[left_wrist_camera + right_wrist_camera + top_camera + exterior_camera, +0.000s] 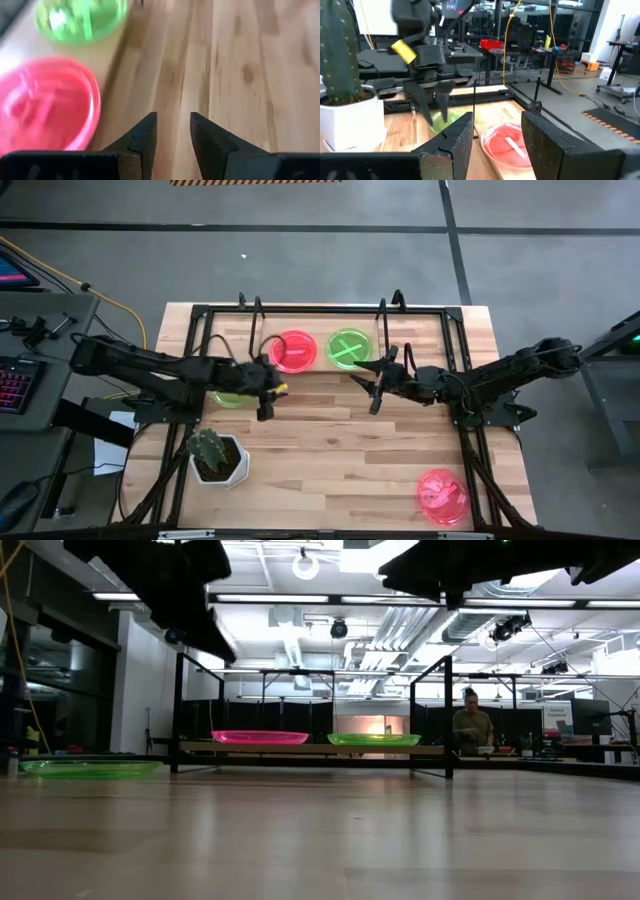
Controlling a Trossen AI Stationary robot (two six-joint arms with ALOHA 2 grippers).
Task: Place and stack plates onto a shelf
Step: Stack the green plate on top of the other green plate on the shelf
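High view: left hand fingers apart, empty, just beside pink plate.

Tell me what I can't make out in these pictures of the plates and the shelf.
- Green plate left of the shelf: in the high view the left arm covers most of it.
- Both grippers: in the low view the top edge cuts them off.
- Pink plate and another green plate on the shelf: blurred in the left wrist view, their inner strips unclear.
- Whether the pink plate near the table's right corner is one or a stack: too small.
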